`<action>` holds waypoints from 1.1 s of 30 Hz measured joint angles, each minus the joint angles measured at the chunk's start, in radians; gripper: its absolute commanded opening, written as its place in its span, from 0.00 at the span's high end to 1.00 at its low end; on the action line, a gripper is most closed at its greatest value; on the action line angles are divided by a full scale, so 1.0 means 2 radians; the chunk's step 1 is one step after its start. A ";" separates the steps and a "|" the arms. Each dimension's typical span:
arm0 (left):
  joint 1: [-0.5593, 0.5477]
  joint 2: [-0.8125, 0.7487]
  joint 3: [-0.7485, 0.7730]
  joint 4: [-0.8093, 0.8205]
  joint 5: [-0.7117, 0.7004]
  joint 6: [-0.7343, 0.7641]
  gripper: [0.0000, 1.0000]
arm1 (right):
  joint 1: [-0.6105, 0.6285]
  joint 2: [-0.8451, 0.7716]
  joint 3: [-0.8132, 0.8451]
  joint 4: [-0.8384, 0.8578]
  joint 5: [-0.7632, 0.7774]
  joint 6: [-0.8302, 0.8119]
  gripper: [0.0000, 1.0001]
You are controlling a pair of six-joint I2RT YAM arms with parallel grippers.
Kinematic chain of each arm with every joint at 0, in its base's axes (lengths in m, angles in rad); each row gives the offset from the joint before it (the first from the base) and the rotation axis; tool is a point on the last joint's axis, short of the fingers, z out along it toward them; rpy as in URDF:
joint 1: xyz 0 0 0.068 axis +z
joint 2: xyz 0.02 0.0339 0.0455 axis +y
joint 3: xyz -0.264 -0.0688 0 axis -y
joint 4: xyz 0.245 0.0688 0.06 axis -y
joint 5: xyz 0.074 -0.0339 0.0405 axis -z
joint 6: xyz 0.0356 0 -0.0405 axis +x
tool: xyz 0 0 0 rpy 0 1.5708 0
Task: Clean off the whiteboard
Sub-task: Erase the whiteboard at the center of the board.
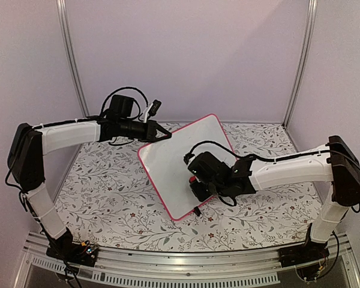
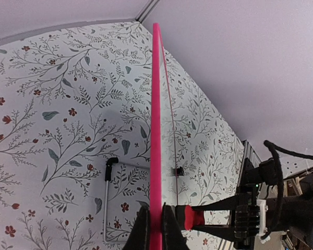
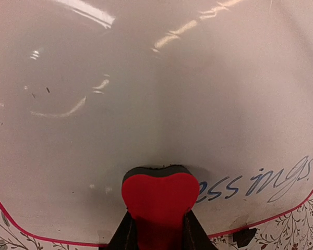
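The whiteboard (image 1: pixel 177 165), white with a pink-red rim, stands tilted on the floral table. My left gripper (image 1: pixel 165 135) is shut on its upper edge; in the left wrist view the fingers (image 2: pixel 155 229) clamp the pink rim (image 2: pixel 156 130) seen edge-on. My right gripper (image 1: pixel 199 186) is shut on a red heart-shaped eraser (image 3: pixel 160 197) whose dark felt face presses against the board (image 3: pixel 146 104). Blue handwriting (image 3: pixel 255 182) remains right of the eraser near the lower rim. The eraser also shows in the left wrist view (image 2: pixel 190 217).
A black clip foot (image 3: pixel 243 237) sits under the board's lower rim. A thin wire stand with a black tip (image 2: pixel 109 177) lies on the floral tablecloth (image 1: pixel 108 192) behind the board. Pale booth walls (image 1: pixel 186 54) enclose the back and sides.
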 measured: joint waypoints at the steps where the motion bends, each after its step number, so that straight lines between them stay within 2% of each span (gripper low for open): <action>1: 0.000 0.000 0.000 0.000 0.000 0.000 1.00 | 0.000 -0.001 -0.003 0.000 0.000 0.000 1.00; 20: 0.000 0.000 0.000 0.000 0.000 0.000 1.00 | 0.007 -0.008 -0.032 -0.017 0.000 0.013 1.00; 33: 0.000 0.000 0.000 0.000 0.001 0.000 1.00 | 0.010 -0.011 -0.039 -0.060 -0.005 0.020 1.00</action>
